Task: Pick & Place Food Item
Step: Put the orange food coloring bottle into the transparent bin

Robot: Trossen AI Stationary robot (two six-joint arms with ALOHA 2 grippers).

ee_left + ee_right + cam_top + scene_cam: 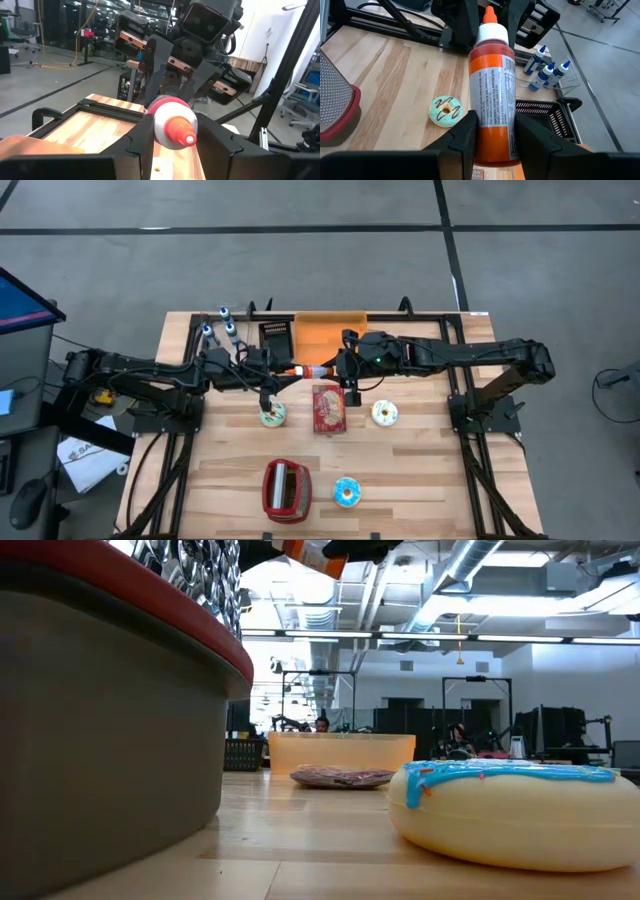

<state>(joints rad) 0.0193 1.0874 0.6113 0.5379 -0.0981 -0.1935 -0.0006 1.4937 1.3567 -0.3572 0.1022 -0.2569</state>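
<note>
An orange sauce bottle [312,368] with a white cap and orange nozzle hangs level over the table's middle, between my two grippers. My left gripper [292,370] reaches in from the table's left and is shut on the bottle's cap end [172,125]. My right gripper [336,368] comes from the table's right and is shut on the bottle's body [492,100]. Below them lie a packaged food item [329,408], a green-iced donut [273,414] and a white-iced donut [385,413], all flat on the wood. My left gripper pinches the white cap [162,117], just behind the nozzle, between its two fingers [142,142]. The fingers come level from the table's left and lie along the bottle, whose nozzle points back between them. My right gripper pinches the labelled body near its base [492,132] between its two fingers [465,132]. It comes from the table's right, slanting a little downward, with the fingers lying along the bottle. The bottle is lifted clear of the table, roughly level.
A red-rimmed grater [287,488] and a blue-iced donut [347,492] sit near the front edge. At the back stand an orange bin [330,335], a black basket [277,337] and small blue-capped bottles [220,325]. Bare wood shows at the front corners.
</note>
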